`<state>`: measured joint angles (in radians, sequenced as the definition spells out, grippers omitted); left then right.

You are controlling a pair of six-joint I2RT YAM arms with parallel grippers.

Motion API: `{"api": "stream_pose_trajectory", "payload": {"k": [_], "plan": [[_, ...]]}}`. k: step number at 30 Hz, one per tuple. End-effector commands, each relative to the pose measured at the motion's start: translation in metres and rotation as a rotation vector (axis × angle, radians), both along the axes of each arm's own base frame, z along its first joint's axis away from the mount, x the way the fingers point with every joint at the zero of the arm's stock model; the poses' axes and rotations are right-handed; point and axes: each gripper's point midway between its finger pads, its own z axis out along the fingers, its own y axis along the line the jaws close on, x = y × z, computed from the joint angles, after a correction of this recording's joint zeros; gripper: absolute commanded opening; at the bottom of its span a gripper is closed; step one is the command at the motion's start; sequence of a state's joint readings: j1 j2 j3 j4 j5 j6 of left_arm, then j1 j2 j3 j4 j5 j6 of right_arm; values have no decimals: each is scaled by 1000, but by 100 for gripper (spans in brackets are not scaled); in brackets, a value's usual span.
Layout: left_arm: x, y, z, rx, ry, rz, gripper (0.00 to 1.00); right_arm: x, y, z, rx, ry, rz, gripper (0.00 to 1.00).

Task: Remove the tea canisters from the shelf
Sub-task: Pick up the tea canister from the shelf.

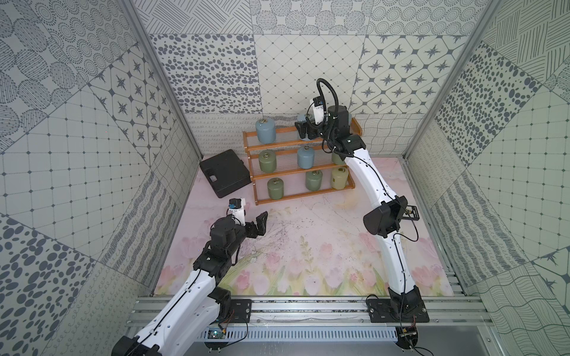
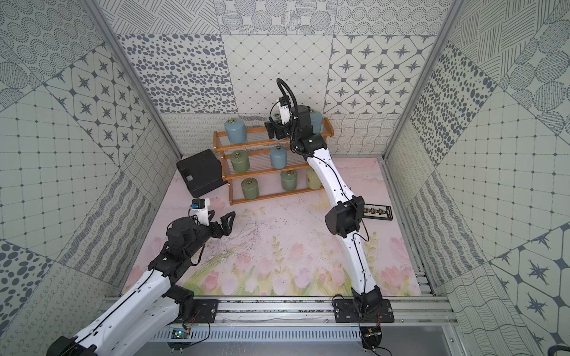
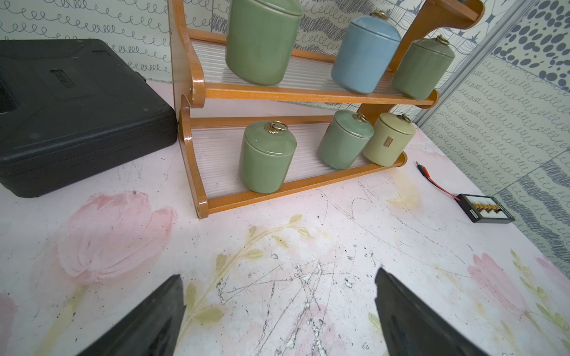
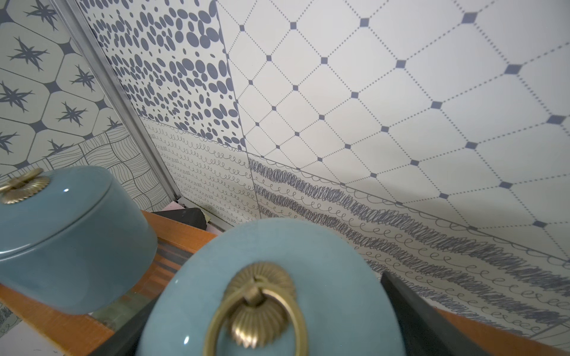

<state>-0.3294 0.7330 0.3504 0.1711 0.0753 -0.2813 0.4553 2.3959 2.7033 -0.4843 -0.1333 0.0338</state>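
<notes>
The left gripper (image 1: 258,222), nearest, hangs low, jaws apart, empty. Farther back, the right gripper (image 1: 303,131), jaws wide, straddles a light blue glossy ceramic canister (image 4: 277,246) on the top tier of the orange-brown wooden rack (image 1: 305,195). Likely slick, rigid and breakable: grip the straight wall below the lid. Rounded shoulders, brass ring on top.

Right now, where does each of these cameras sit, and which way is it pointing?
Both top views: high over the front edge, looking down and back at the shelf; both arms, left claw and right claw show.
Left wrist: on the left arm, low over the table, facing the shelf's lower tiers; its open fingers show.
Right wrist: on the right arm at the top tier, facing the back wall past a blue canister between its fingers.
Shared: top and left wrist views both show the black case.
</notes>
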Motion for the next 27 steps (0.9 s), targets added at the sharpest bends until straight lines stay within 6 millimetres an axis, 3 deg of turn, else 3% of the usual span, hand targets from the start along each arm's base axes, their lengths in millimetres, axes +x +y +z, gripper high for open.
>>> {"api": "stream_pose_trajectory", "payload": {"k": [1,15,27], "plan": [[-2,-3,2,-20,-3,-15,100,5,7,10,34,-60,9,100],[-9,0,1,-27,-3,-7,100,11,11,0,32,-59,13,97],[-10,-1,2,-31,-2,-9,100,7,12,1,14,-61,35,82]]}}
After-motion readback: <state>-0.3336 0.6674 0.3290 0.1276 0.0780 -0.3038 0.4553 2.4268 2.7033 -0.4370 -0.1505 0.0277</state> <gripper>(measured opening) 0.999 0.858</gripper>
